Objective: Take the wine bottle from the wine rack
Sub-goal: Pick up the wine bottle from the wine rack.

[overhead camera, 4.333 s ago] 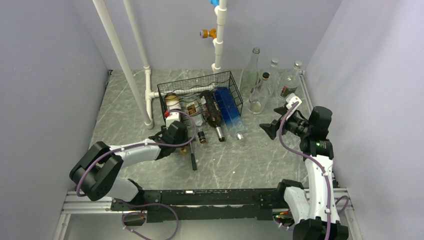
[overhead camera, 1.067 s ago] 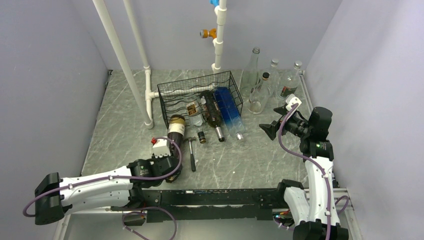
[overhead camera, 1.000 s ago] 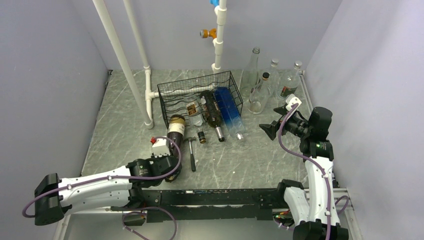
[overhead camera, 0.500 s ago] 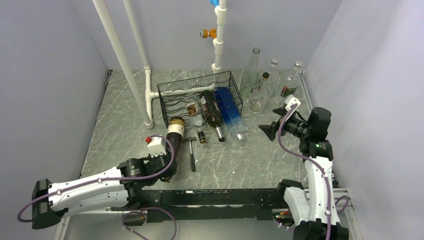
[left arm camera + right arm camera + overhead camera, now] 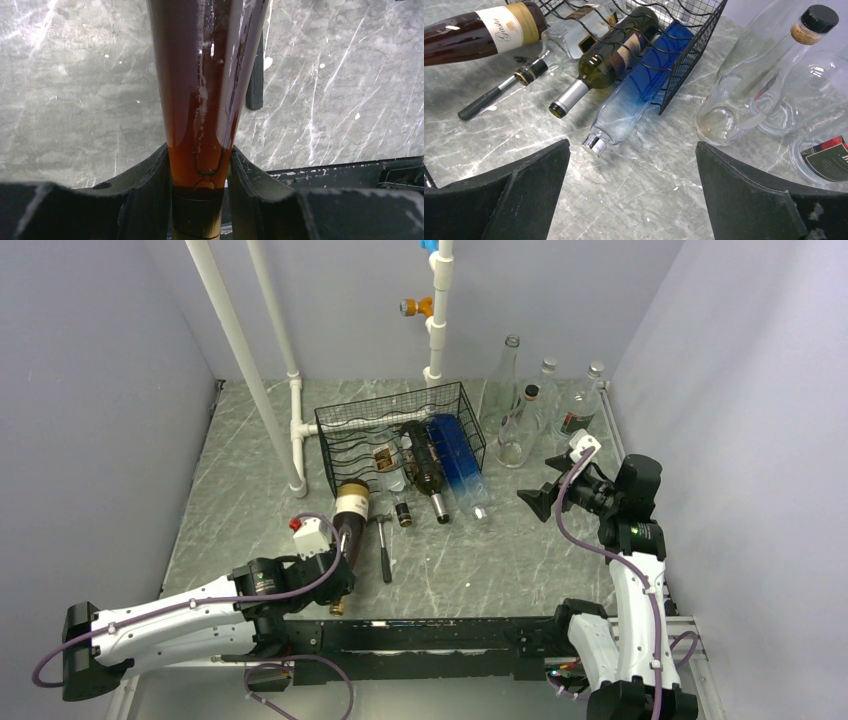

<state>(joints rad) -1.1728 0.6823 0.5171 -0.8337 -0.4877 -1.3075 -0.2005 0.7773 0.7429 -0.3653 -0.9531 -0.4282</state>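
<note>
Left gripper (image 5: 338, 588), lower left of the overhead view, is closed narrowly on the neck of the wine bottle (image 5: 350, 508). In the left wrist view the two dark fingers (image 5: 145, 190) press either side of the amber neck (image 5: 200, 75), just above the foil capsule.

Surface: a grey, white-veined counter (image 5: 500, 560), enclosed by pale lavender walls. White pipes (image 5: 235, 350) rise at upper left, and one pipe carries an orange valve (image 5: 418, 307) at top centre.

The wine rack (image 5: 400, 420), black wire mesh, sits at centre. A dark green bottle (image 5: 425, 465) and a blue bottle (image 5: 455, 465) lie in it, necks projecting toward the bottom of the frame.

The wine bottle lies outside the rack, below its lower left corner, with its cream label upward and its base toward the rack. Whether base and wire touch cannot be told. A black-handled tool (image 5: 384, 550) lies just to its right.

Right gripper (image 5: 535, 498), at right of centre, is spread wide and holds nothing. It is near the clear glass bottles (image 5: 515, 410) standing at upper right.
</note>
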